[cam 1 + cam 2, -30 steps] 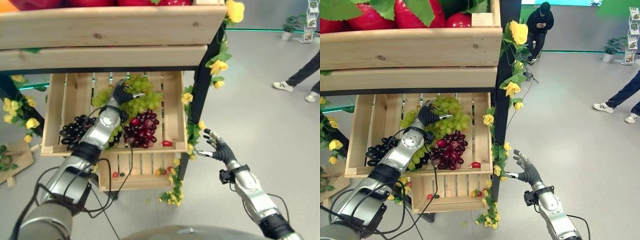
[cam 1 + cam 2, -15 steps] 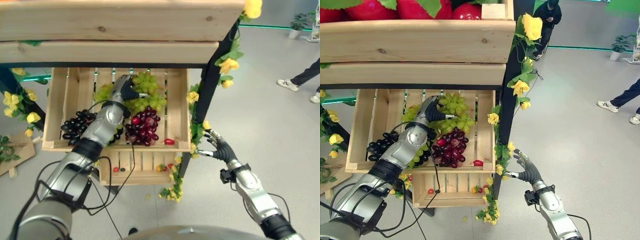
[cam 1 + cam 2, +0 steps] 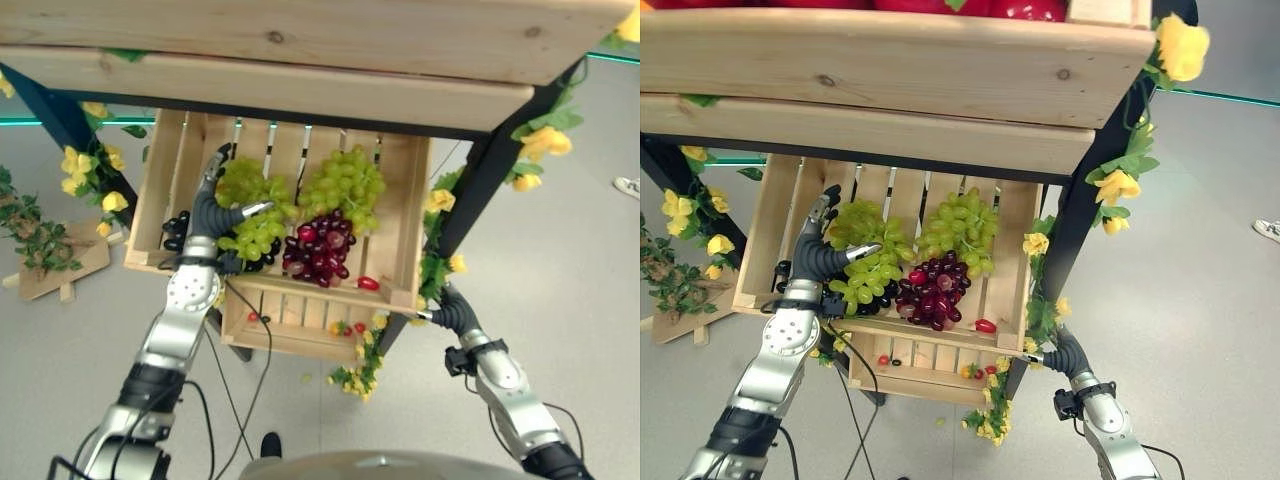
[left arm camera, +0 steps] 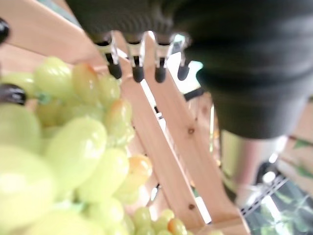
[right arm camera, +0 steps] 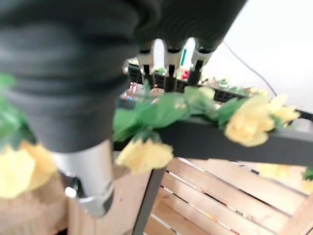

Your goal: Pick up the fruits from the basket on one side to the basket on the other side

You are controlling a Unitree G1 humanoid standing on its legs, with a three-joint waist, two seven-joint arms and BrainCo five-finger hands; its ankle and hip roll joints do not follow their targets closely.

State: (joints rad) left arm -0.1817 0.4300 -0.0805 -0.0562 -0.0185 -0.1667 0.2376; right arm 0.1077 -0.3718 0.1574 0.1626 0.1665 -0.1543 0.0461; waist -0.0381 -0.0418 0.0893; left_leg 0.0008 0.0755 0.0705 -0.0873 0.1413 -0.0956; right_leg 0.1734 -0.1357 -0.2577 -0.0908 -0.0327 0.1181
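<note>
- Grey floor [image 3: 560,250] is being shown around a wooden stand trimmed with yellow flowers [image 3: 1118,186], with a slatted wooden crate [image 3: 405,215] set under its upper shelf.
- Two green grape bunches, a dark red bunch [image 3: 320,252], a black bunch [image 3: 178,228] and a small red fruit [image 3: 368,283] are being carried in that crate.
- The left green grape bunch [image 3: 862,262] is being approached by the left hand [image 3: 818,255] inside the crate: the thumb is being stretched across the grapes while the fingers [image 4: 137,73] are being held straight above them, so nothing is being gripped yet.
- The right green grape bunch [image 3: 958,225] is lying just beside it, toward the back of the crate, touching the red bunch below it.
- The right hand [image 3: 1065,355] is being held low by the stand's dark post; its fingers are spread.
- The left bunch's long axis is being judged as running from the back of the crate toward its front edge; where its stem points cannot be told.
- The bunch is being judged as light, soft and loosely jointed, likely to sag and shed grapes if squeezed.
- A hold under the bulk of the cluster, or on the stem if it can be found, is being judged safest.
</note>
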